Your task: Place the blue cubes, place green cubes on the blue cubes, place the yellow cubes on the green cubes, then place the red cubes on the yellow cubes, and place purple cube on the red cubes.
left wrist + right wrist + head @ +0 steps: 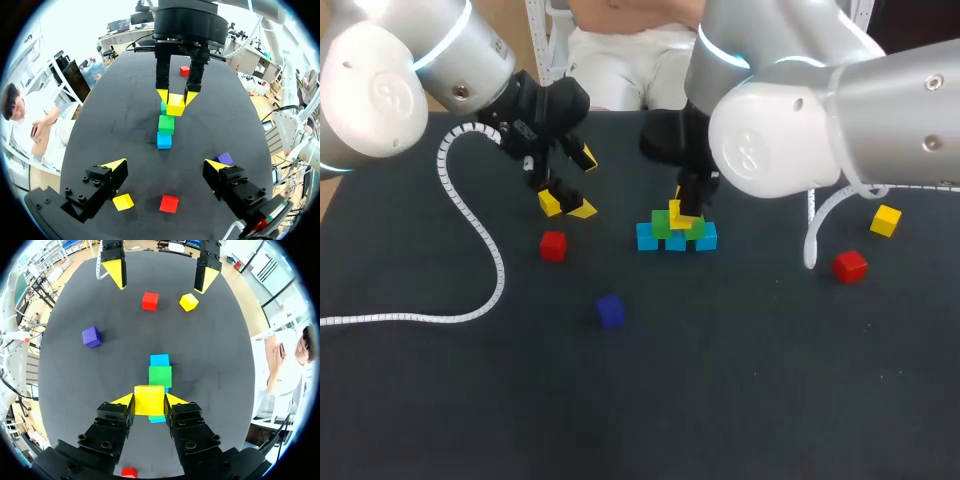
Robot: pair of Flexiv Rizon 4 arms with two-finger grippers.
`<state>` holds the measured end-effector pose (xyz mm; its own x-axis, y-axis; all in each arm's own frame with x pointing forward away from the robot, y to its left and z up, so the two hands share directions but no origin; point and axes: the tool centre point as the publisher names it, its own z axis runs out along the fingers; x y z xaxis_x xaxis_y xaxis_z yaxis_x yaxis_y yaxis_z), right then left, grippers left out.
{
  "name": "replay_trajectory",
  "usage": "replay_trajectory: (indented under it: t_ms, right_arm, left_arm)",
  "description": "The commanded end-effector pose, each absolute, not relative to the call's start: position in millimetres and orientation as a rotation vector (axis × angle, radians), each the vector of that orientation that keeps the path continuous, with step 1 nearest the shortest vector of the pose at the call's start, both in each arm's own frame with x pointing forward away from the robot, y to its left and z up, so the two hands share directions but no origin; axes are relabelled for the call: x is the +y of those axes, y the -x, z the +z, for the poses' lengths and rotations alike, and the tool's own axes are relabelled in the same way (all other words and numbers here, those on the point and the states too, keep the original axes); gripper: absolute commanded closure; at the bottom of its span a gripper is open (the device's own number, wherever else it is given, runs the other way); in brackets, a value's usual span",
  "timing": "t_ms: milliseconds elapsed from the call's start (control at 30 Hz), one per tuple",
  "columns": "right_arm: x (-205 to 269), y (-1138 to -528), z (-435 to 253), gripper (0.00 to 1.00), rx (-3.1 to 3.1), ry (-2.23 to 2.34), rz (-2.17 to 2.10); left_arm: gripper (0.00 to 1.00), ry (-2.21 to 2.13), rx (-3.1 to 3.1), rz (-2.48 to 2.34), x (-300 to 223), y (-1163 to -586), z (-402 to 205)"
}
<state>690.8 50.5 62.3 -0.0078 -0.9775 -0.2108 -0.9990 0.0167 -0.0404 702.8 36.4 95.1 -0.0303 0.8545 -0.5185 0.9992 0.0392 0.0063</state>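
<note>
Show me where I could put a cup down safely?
The widest bare stretch is the table's near side, in front of the purple cube. Another gap lies between the cube stack and the right red cube. Crowded: the stack, where the right gripper holds a yellow cube, and under the open left gripper, with the loose yellow cube and left red cube.

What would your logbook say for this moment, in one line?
right jaws: shut on yellow cube over green cubes | left jaws: open near red cube | purple cube: loose on table

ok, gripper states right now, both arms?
Left gripper: open, holding nothing.
Right gripper: shut on a yellow cube.
</note>
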Motion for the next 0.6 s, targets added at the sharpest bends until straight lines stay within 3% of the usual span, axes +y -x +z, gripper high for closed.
replay_trajectory:
  t_ms: [33, 600]
  right_arm:
    - [50.8, -694.1, 62.5, 0.93, 2.100, 2.077, 0.180]
    - [53.2, -700.5, 61.3, 0.88, 2.101, 2.081, 0.157]
  left_arm:
    - [0.00, -1.874, 1.945, -0.516, 36.4, -703.5, 95.5]
    - [0.00, -1.874, 1.945, -0.516, 36.4, -703.5, 95.5]
